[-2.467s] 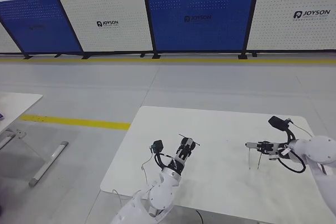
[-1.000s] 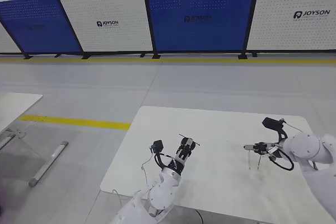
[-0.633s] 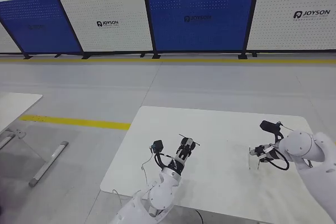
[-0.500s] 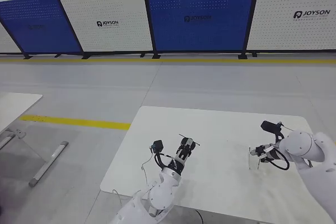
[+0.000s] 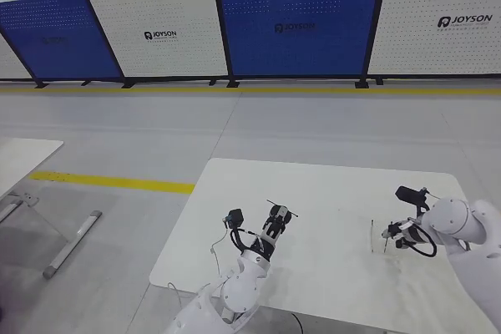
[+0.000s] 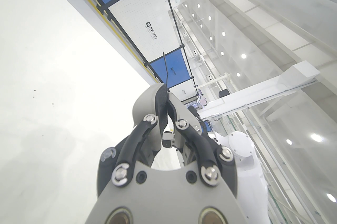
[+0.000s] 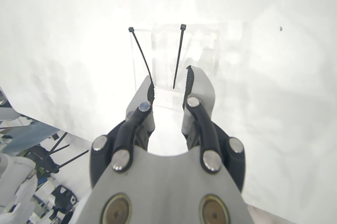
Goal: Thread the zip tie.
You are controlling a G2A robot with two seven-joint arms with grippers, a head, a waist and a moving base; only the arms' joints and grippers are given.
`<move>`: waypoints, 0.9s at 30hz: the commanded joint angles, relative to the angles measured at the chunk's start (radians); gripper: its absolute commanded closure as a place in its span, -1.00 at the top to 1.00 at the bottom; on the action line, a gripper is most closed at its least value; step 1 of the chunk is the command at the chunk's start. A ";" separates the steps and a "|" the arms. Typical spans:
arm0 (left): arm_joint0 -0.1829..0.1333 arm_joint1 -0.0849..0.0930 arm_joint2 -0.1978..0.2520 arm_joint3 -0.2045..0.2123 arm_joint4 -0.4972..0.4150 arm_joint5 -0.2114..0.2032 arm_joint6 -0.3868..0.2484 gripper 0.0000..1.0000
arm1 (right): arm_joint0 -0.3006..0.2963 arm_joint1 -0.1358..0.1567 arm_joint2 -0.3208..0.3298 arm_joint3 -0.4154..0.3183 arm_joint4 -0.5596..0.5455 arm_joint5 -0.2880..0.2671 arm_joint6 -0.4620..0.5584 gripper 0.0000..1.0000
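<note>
1. At the far left edge of the top view you have the corner of a second bench on a grey floor. A yellow line runs across the floor toward the main bench. Blue and white perforated panels close off the back of the room.
2. Your work surface is a plain white bench, marked by a few dark specks.
3. Near the bench's left front, the left end effector points about level with its fingers pinched together on a black zip tie. The thin tail sticks out past the fingertips into the air, well apart from the other arm.
4. Toward the bench's right side, the right end effector sits low over the surface with its fingers spread and nothing clamped between the pads.
5. Just ahead of it is a clear stand with two more black ties, their square heads at the end away from the end effector. The slanted zip tie runs its tail to the tip of one finger. The straight zip tie ends its tail in the gap between the fingers.
6. You cannot tell whether the slanted tie touches that finger or only passes behind it. The stand's edges wash out against the white bench, so how the two ties are fixed to it is unclear. The head of the held tie sticks out to the right of the left fingers.
</note>
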 commanded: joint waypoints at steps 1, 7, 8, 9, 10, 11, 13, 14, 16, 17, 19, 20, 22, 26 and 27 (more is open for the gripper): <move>0.000 0.000 0.000 0.000 0.000 0.000 0.000 -1.00 | 0.010 -0.007 -0.007 0.016 -0.013 0.000 0.006 -0.44; 0.000 0.000 0.000 0.000 0.000 0.000 0.000 -1.00 | 0.046 -0.035 -0.027 0.076 -0.054 0.000 0.023 -0.52; 0.000 0.000 0.000 0.000 0.000 0.000 0.000 -1.00 | 0.053 -0.041 -0.031 0.088 -0.058 0.000 0.026 -0.54; 0.000 0.000 0.000 0.000 0.000 0.000 0.000 -1.00 | 0.058 -0.046 -0.034 0.098 -0.061 0.000 0.029 -0.56; 0.000 0.000 0.000 0.000 0.000 0.000 0.000 -1.00 | 0.062 -0.051 -0.037 0.107 -0.065 0.000 0.032 -0.56; 0.000 0.000 0.000 0.000 0.000 0.000 0.000 -1.00 | 0.068 -0.058 -0.041 0.118 -0.069 0.000 0.034 -0.56; 0.000 0.000 0.000 0.000 0.000 0.000 0.000 -1.00 | 0.076 -0.067 -0.047 0.135 -0.077 0.000 0.037 -0.56; 0.000 0.000 0.000 0.000 0.000 0.000 0.000 -1.00 | 0.079 -0.072 -0.050 0.144 -0.081 0.000 0.038 -0.56; 0.000 0.000 0.000 0.000 0.000 0.000 0.000 -1.00 | 0.088 -0.082 -0.055 0.164 -0.092 0.000 0.042 -0.56; 0.000 0.000 0.000 0.000 0.000 0.000 0.000 -1.00 | 0.091 -0.086 -0.057 0.172 -0.096 0.000 0.043 -0.56; 0.000 0.000 0.000 0.000 0.000 0.000 0.000 -1.00 | 0.099 -0.095 -0.059 0.191 -0.107 0.000 0.047 -0.56; 0.000 0.000 0.000 0.000 0.000 0.000 0.000 -1.00 | 0.102 -0.099 -0.059 0.198 -0.110 0.000 0.048 -0.56; 0.000 0.000 0.000 0.000 0.000 0.000 0.000 -1.00 | 0.108 -0.108 -0.060 0.214 -0.118 0.000 0.048 -0.60; 0.000 0.000 0.000 0.000 0.000 0.000 0.000 -1.00 | 0.122 -0.126 -0.069 0.246 -0.136 0.000 0.052 -0.62; 0.000 0.000 0.000 0.000 0.000 0.000 0.000 -1.00 | 0.124 -0.129 -0.070 0.250 -0.138 0.000 0.052 -0.62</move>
